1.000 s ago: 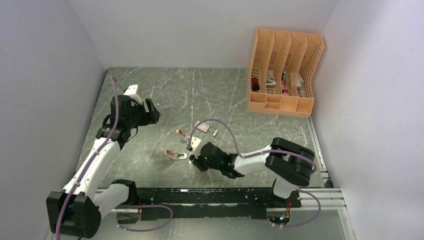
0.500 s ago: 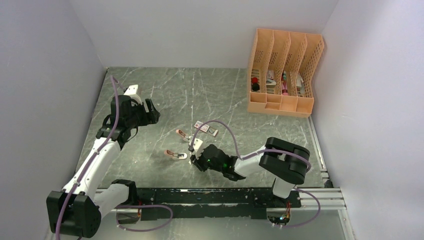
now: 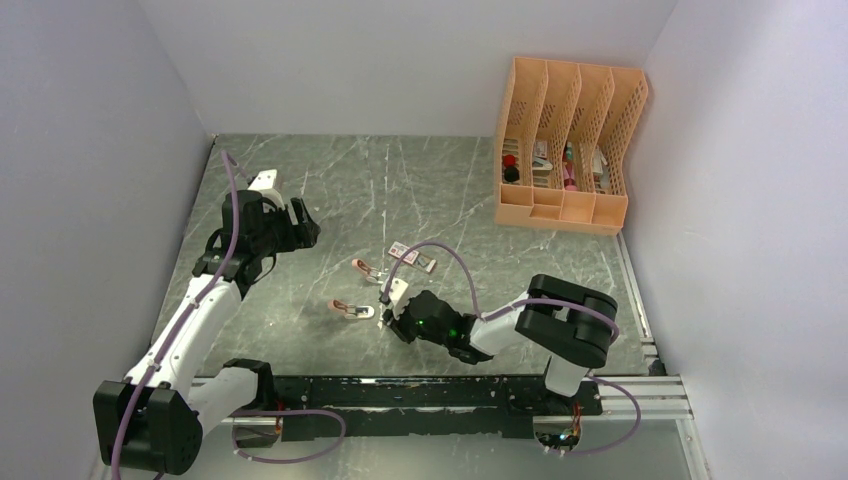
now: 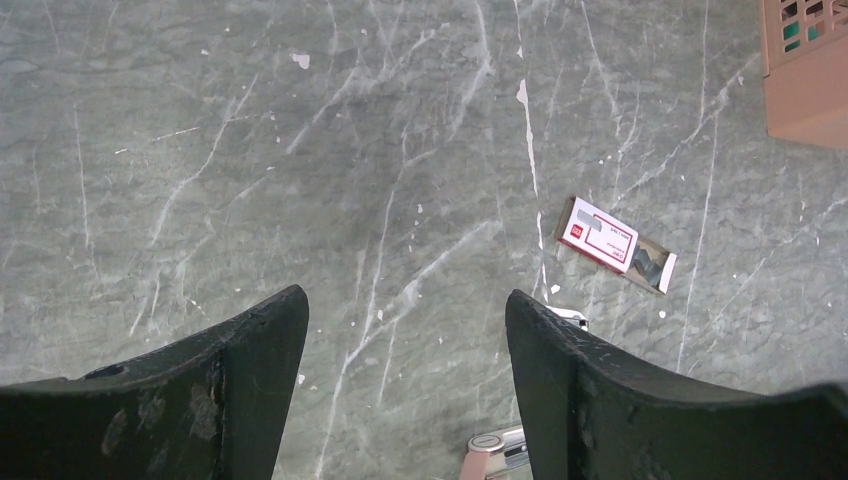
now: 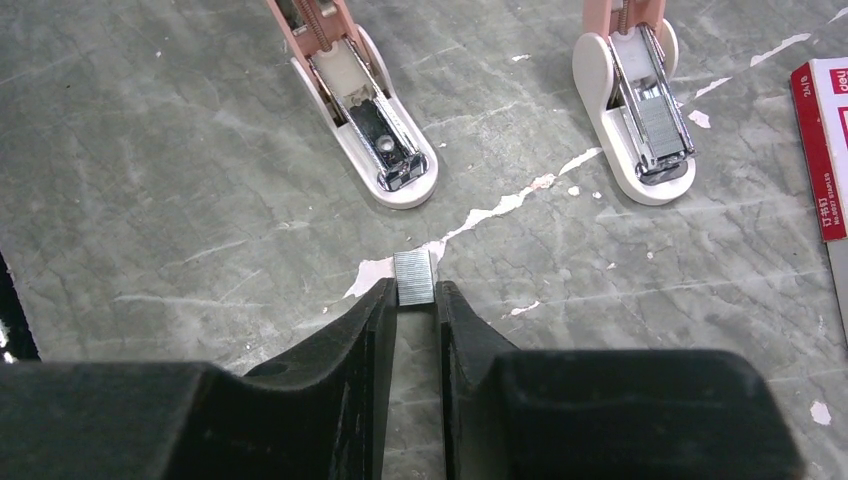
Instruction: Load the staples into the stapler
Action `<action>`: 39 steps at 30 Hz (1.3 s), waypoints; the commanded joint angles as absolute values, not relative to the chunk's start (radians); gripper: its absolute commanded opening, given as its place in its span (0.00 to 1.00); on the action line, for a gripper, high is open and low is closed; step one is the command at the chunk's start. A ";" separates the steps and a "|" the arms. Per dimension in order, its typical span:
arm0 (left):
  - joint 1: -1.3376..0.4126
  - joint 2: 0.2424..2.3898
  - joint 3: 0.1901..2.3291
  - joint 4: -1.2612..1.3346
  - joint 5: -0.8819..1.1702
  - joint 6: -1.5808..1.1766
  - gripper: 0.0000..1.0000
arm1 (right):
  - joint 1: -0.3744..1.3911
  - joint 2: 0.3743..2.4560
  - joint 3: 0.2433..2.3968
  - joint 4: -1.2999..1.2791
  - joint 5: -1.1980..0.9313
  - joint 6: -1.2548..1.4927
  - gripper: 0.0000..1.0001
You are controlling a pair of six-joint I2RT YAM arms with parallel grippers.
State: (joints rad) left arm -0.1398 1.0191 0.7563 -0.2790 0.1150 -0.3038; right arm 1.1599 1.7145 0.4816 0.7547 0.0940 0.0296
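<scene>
I am pinching a short silvery strip (image 5: 414, 277) of staples in the right gripper (image 5: 414, 296), with the jaws clamped on its two sides. It is sitting low over the table (image 5: 150, 220); I cannot tell whether it is touching. Two pink staplers are lying open just ahead, the left stapler (image 5: 365, 120) and the right stapler (image 5: 640, 110), both apart from the strip. The red-and-white box (image 4: 612, 242) is lying beyond them, tray partly out. I am hovering the left gripper (image 4: 405, 350) well away, jaws wide apart, gripping nothing.

3 plain pale walls (image 3: 400, 60) enclose a scuffed grey-green marbled tabletop (image 3: 420, 190) holding a peach organizer (image 3: 570, 145)
</scene>
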 commanded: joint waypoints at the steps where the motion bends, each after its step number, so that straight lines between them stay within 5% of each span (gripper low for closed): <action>1: -0.130 1.014 0.770 -0.282 0.107 -0.295 0.77 | 1.164 1.766 0.430 0.565 0.093 0.042 0.23; 14: -0.130 1.011 0.771 -0.281 0.103 -0.295 0.76 | 1.164 1.752 0.437 0.558 0.069 0.031 0.13; 27: -0.130 1.016 0.775 -0.282 0.103 -0.293 0.76 | 1.159 1.456 0.582 0.368 0.080 -0.049 0.10; 39: -0.130 1.014 0.773 -0.280 0.104 -0.294 0.76 | 1.139 1.401 0.677 0.223 0.050 -0.173 0.07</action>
State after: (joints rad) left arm -0.1398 1.0191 0.7563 -0.2817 0.1150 -0.3027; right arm 1.1473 1.4132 0.6483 0.2920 0.0589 -0.1070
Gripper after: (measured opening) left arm 0.763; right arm 0.184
